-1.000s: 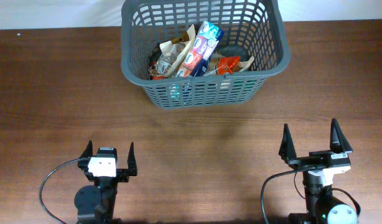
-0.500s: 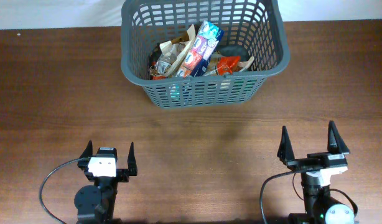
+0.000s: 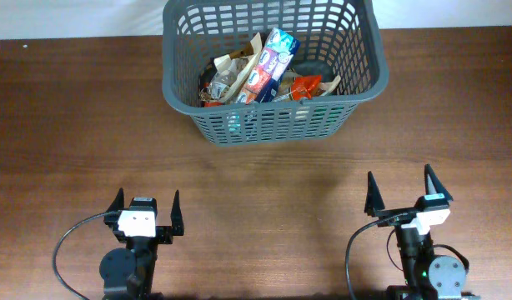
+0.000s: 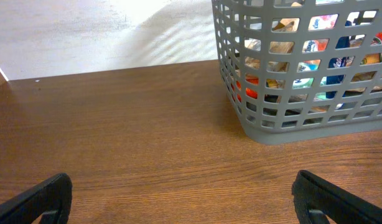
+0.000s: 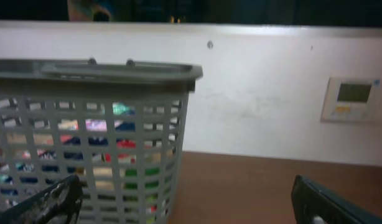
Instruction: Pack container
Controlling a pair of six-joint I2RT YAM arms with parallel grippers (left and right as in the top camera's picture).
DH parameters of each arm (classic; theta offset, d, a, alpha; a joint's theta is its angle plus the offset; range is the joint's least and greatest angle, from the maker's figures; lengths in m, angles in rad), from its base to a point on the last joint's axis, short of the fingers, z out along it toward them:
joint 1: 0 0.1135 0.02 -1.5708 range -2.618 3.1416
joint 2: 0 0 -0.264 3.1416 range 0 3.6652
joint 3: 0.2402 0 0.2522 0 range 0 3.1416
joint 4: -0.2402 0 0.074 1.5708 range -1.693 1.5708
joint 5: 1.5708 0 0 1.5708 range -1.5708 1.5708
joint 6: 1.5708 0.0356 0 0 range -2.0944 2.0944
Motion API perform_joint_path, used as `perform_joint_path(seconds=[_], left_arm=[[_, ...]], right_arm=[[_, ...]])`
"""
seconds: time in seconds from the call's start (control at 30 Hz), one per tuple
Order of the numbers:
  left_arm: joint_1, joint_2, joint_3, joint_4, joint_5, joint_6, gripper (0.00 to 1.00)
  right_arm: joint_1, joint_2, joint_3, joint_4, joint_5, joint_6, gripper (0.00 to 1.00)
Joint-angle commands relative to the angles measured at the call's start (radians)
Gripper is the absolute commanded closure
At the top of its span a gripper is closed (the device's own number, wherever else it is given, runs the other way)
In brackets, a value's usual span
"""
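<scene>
Basket [image 3: 273,125] – position: far side of the brown wooden table [image 3: 72,125], slightly right of centre in the overhead view, standing upright on its base. Its body is dark grey plastic with slotted sides. It contains a loose pile of food packets [image 3: 239,79]. A blue, white and red packet [image 3: 268,60] lies diagonally on top, with an orange-red one [image 3: 304,86] just beside it towards the right wall. All contents sit below the rim.

Left gripper [image 3: 147,197] – position: near edge of the table, left of centre and well apart from the basket. The fingers are spread wide and hold nothing. In the left wrist view they [image 4: 185,202] appear only at the two bottom corners, with bare tabletop between them. The basket [image 4: 290,118] stands ahead and to the right in that view, and the coloured packets show through its slots.

Right gripper [image 3: 399,173] – position: near edge of the table, right of centre and also well apart from the basket. The fingers are spread wide and empty, and the finger pair is skewed slightly against the table edge. In the right wrist view, which is blurred, its fingers [image 5: 185,199] sit at the bottom corners. The basket [image 5: 85,155] fills the left half of that view. Behind it is a pale wall [image 5: 259,99] carrying a small panel [image 5: 354,99].

A black cable [image 3: 64,246] loops beside the left arm base.
</scene>
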Motion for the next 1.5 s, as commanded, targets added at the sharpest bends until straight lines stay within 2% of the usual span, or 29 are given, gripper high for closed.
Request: perform_joint_path(seconds=[0.0, 0.37, 1.47], left_arm=[[0.006, -0.010, -0.007, 0.002, 0.011, 0.019, 0.01], [0.006, -0.010, -0.007, 0.002, 0.011, 0.019, 0.01], [0.006, -0.010, -0.007, 0.002, 0.011, 0.019, 0.01]], right_arm=[[0.010, -0.011, -0.026, -0.037, -0.020, -0.006, 0.01], [0.010, -0.011, -0.026, -0.210, -0.020, -0.006, 0.01], [0.008, -0.011, -0.026, -0.209, -0.006, -0.006, 0.02]])
